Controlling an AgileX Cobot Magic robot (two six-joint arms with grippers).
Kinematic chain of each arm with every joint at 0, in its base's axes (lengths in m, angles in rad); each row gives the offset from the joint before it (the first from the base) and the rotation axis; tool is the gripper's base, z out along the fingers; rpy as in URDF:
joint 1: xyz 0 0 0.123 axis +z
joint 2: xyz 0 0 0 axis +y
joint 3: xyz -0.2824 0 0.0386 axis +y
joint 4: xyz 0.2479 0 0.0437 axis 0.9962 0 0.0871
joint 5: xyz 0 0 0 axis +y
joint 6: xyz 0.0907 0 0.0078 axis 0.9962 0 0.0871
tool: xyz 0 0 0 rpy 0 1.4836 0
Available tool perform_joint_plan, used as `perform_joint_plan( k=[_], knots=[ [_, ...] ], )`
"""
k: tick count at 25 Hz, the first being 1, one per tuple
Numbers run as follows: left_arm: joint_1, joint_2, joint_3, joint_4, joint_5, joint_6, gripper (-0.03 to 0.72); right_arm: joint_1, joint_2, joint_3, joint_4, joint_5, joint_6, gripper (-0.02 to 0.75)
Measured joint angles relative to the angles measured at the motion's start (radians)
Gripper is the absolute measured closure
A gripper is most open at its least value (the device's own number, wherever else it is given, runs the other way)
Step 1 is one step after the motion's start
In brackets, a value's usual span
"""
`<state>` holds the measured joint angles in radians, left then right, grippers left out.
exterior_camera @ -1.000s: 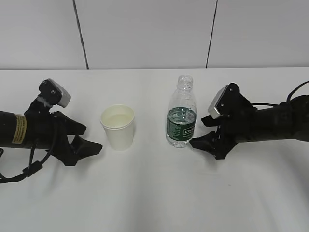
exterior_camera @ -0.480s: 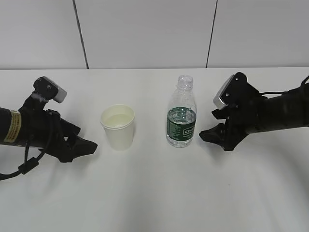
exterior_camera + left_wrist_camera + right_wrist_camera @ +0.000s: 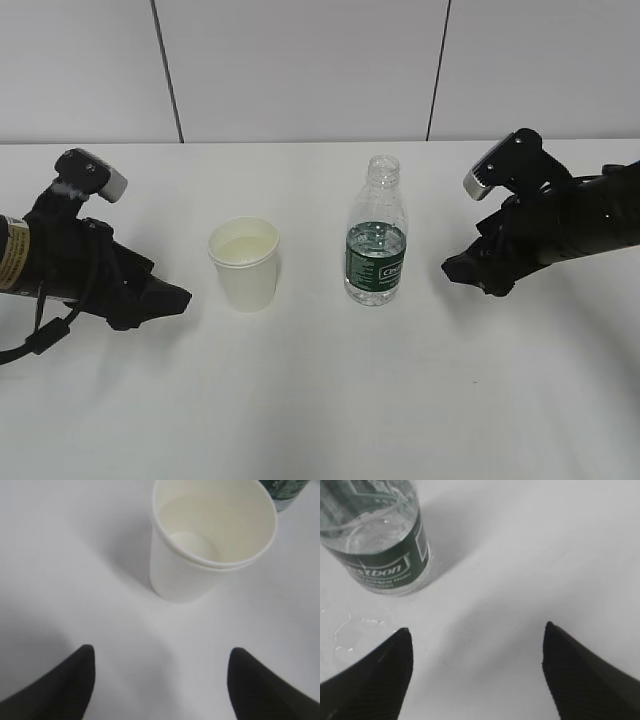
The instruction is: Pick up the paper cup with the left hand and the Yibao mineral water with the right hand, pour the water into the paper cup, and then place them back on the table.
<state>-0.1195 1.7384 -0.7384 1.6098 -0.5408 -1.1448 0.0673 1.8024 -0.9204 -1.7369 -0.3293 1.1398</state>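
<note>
Water (image 3: 244, 248) in paper cup (image 3: 245, 268)

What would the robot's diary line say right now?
left gripper: open, empty | right gripper: open, empty | paper cup: upright on table | bottle: upright, uncapped

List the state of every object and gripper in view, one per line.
paper cup: upright on the table, open, not held, some liquid inside.
Yibao mineral water: upright, uncapped, partly filled, not held.
left hand: open, empty, clear of the cup.
right hand: open, empty, clear of the bottle.
table: a few water droplets near the bottle's base.
</note>
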Motion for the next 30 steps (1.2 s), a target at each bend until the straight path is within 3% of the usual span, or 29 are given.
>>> perform_joint_plan(
  k=[6, 11, 16, 30],
  knots=[
    [0.0, -0.04, 0.001, 0.094, 0.0, -0.111, 0.149, 0.0, -0.029, 0.002, -0.095, 0.002, 0.266, 0.144],
    [0.002, -0.095, 0.001, 0.213, -0.004, -0.262, 0.149, 0.0, -0.057, 0.002, -0.104, 0.002, 0.322, 0.144],
    [0.003, -0.128, 0.001, 0.224, -0.051, -0.388, 0.149, 0.0, -0.104, 0.004, -0.104, 0.002, 0.376, 0.144],
    [0.003, -0.332, 0.001, 0.225, -0.097, -0.416, 0.149, 0.0, -0.359, 0.004, -0.106, -0.007, 0.418, 0.144]
  ],
)
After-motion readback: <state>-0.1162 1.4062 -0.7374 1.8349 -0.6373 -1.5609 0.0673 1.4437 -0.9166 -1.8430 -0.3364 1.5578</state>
